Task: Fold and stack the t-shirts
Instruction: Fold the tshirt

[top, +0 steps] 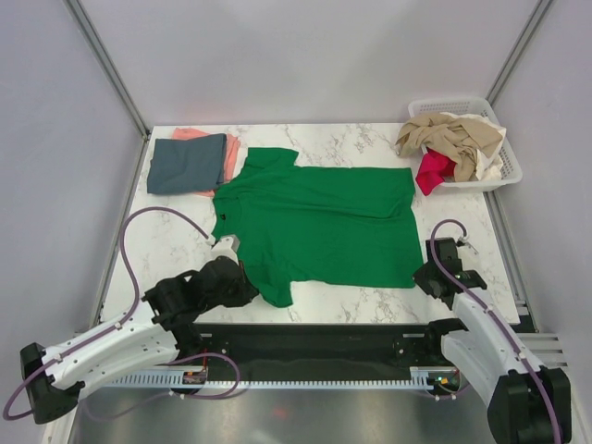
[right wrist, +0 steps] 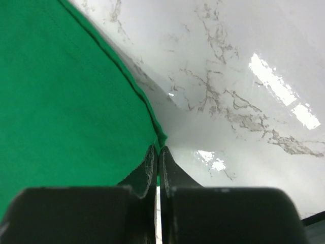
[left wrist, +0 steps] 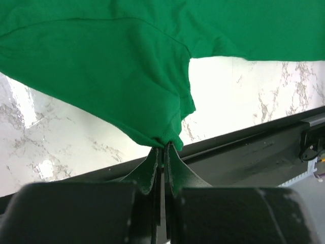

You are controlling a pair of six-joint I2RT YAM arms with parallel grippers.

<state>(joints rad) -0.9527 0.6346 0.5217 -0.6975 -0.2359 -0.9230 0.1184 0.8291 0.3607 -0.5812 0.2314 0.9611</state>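
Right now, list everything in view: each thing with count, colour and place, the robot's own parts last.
bright green cloth t-shirt: one, green, spread flat mid-table
folded slate blue-grey t-shirt: one, blue-grey, far left corner, on top of the pink one
folded salmon pink t-shirt: one, pink, under the blue-grey one
white slatted plastic basket: one, white, far right corner
crumpled beige t-shirt: one, beige, in the basket
magenta-red t-shirt: one, magenta-red, at the basket's left rim
marble-patterned table: one, white, grey-veined
left gripper: black, shut on the green sleeve
right gripper: black, shut on the green hem corner
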